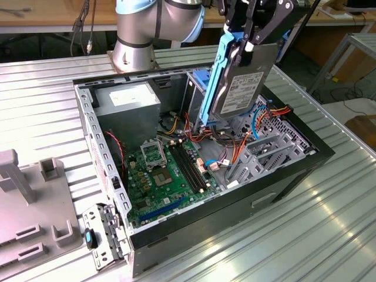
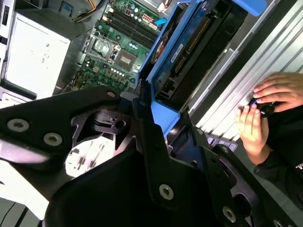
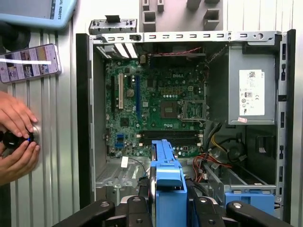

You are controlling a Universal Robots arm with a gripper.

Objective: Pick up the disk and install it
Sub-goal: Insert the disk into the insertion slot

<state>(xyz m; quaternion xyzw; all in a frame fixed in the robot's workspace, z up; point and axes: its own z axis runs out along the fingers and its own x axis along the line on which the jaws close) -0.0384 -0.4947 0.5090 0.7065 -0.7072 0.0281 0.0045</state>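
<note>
Fixtures of grey moulded plastic (image 1: 29, 217), cut off by the frame edge, sit at the exterior view's left on the ribbed silver metal table (image 1: 329, 235). Next we meet the open black computer case (image 1: 282, 176), lying on its side. It holds a grey power-supply box with a white label (image 1: 126, 100), a green motherboard (image 1: 161, 170) and a tangle of red, orange and blue cables (image 1: 235, 147). Further right, above the case, the black gripper (image 1: 248, 42) is cropped at its top, its claw clamped on the upper end of the disk (image 1: 244, 79), a flat grey metal hard drive with a white label in a light-blue plastic rail bracket. The disk hangs tilted, its lower end just above the open case. The first wrist view looks down the bracket edge-on and adds a person's hands (image 3: 16, 137) around a small dark object we cannot identify, plus a smartphone (image 3: 31, 61) on the table beside the case.
</note>
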